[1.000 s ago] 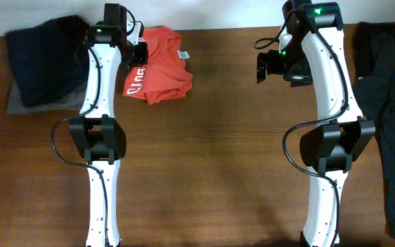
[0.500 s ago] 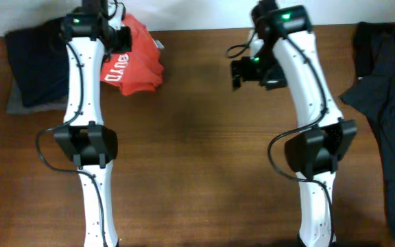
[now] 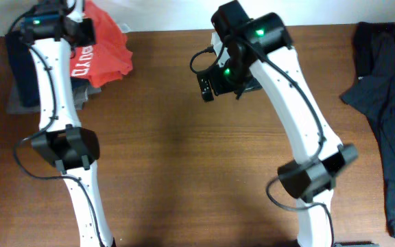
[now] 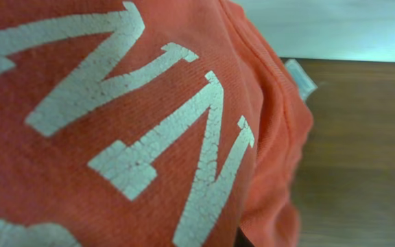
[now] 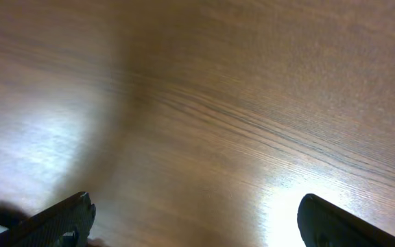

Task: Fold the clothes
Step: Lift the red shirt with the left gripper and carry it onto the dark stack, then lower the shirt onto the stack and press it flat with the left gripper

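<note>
Step, as judged: landing the shirt on the stack.
- Stack (image 3: 19, 65), dark cloth, lies at 10 o'clock on the table (image 3: 184, 158).
- Shirt (image 3: 108, 44), red with white letters, is bunched at 11 o'clock, partly over the stack's right edge.
- Left gripper (image 3: 82, 29) is against the shirt. Cloth fills its wrist view, so whether the jaws are clamped cannot be told; a grip seems likely.
- To do it well, centre the shirt over the stack and lower until the cloth lies slack, then release. Soft fabric will slump if dropped.
- Right gripper (image 5: 197, 219) hangs near 12 o'clock, fingers wide apart, nothing between. Best kept clear.

Surface and room:
- Table is brown wood grain with glare patches.
- Another dark garment (image 3: 389, 123) sprawls at 3 o'clock.
- A pale wall (image 3: 170, 14) runs along the far edge.
</note>
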`<action>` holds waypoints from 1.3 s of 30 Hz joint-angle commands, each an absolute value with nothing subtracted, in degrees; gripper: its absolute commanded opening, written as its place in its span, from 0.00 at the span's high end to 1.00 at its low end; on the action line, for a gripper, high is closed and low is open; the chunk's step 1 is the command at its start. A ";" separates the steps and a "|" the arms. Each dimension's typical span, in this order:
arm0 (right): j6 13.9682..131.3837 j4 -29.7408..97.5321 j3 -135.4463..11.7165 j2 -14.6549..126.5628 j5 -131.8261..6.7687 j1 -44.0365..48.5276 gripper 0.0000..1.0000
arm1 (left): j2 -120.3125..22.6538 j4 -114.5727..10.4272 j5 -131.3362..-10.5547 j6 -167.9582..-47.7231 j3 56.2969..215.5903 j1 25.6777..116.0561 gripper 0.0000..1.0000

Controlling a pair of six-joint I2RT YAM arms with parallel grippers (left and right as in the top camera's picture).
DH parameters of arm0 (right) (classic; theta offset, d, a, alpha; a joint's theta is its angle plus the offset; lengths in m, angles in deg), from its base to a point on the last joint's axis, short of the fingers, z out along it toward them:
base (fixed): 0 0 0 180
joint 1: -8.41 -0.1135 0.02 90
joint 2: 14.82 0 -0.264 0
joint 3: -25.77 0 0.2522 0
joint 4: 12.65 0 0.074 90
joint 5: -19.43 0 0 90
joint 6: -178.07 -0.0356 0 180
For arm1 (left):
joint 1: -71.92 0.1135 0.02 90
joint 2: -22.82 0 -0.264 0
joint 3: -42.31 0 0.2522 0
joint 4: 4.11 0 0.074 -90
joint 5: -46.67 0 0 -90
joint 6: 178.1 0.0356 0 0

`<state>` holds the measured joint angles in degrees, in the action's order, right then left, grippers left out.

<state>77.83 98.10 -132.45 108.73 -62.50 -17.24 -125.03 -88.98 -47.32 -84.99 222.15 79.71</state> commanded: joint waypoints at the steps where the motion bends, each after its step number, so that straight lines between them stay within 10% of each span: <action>1: 78.47 98.45 -132.52 103.37 -62.19 -18.60 0.00 | -122.87 -87.45 -45.90 -83.44 223.24 83.84 0.99; 9: 78.42 98.45 -132.52 97.51 -62.17 -18.97 0.01 | -124.86 -86.66 -47.41 -83.26 222.82 90.16 0.96; 17: 78.21 98.45 -132.52 95.00 -60.42 -18.97 0.01 | -127.50 -86.25 -48.48 -83.31 222.82 95.07 0.01; 39: 78.88 98.45 -132.52 94.98 -60.68 -18.97 0.01 | -127.07 -90.84 -56.02 -85.93 222.96 97.11 0.01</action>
